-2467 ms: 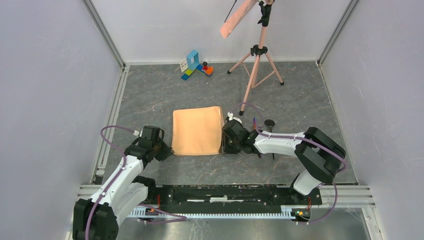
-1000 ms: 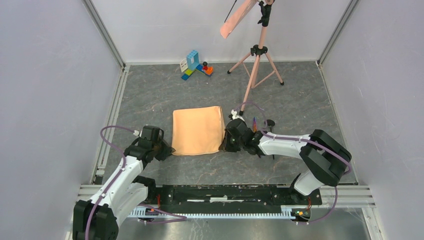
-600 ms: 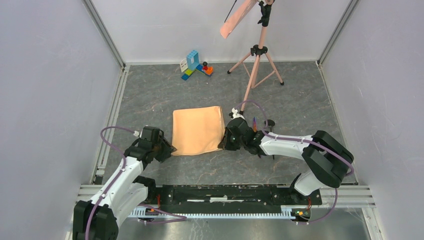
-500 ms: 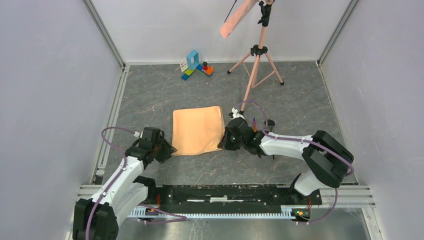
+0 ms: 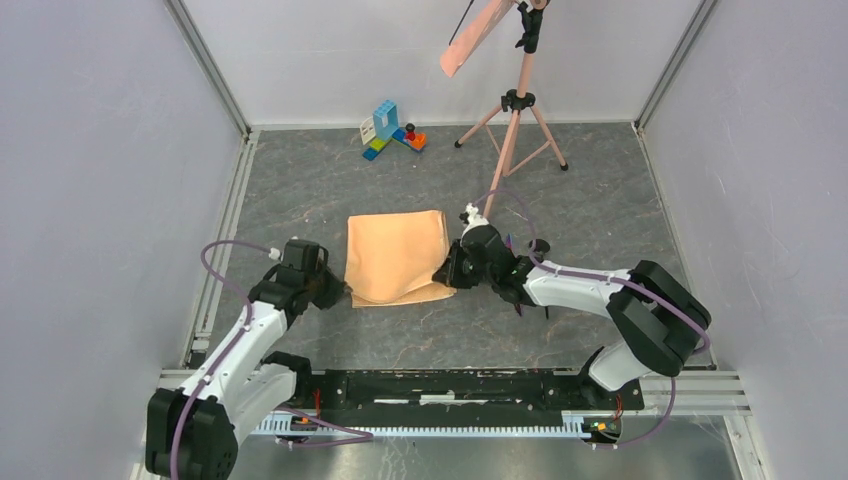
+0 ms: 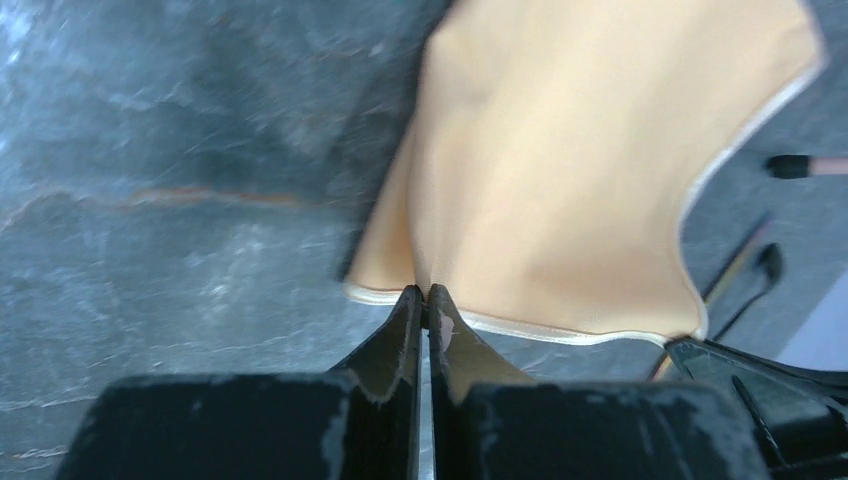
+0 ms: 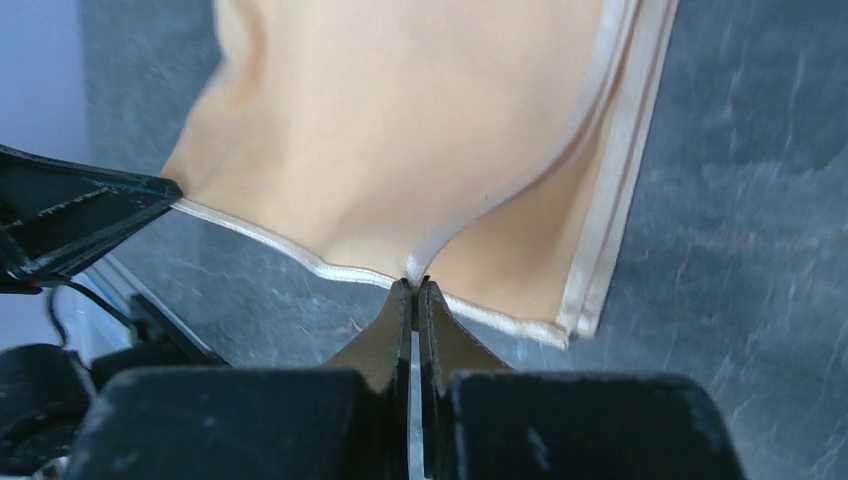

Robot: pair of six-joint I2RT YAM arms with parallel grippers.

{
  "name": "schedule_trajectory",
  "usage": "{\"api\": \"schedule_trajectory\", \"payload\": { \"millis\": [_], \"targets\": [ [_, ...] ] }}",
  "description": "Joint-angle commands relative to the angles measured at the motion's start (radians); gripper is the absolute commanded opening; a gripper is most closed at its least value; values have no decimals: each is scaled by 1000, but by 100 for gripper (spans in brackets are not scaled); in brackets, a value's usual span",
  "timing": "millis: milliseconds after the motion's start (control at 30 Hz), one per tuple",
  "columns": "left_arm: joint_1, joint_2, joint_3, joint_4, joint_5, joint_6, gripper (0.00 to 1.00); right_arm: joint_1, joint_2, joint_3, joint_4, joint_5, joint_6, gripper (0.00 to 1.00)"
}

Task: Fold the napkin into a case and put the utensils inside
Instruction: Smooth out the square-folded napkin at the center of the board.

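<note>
The left tool (image 6: 421, 292) has just clamped the near-left corner of the napkin (image 5: 395, 255). The right tool (image 7: 414, 285) pinches its near-right corner. The near edge now rises off the tabletop (image 5: 300, 190) at centre, seemingly starting a fold.

Utensils (image 5: 540, 244) right of napkin (image 5: 395, 258) (tripod (image 5: 515, 120) behind).

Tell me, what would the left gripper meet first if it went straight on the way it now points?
The soft peach-tan cloth napkin. The left gripper is shut on its hemmed edge, with more cloth straight ahead; depth beyond that is unclear.
</note>
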Motion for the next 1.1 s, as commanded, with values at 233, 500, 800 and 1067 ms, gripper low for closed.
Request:
{"api": "schedule_trajectory", "payload": {
  "millis": [233, 500, 800, 1067],
  "targets": [
    [113, 286, 437, 144, 101, 88, 2, -241, 115, 282, 278, -154, -153, 0],
    [179, 634, 772, 289, 234, 124, 2, -339, 352, 646, 271, -236, -234, 0],
    [201, 882, 1043, 296, 396, 158, 2, -366, 516, 898, 223, -288, -265, 0],
    [207, 851, 994, 213, 395, 192, 2, -372, 445, 763, 235, -317, -231, 0]
  ]
}}
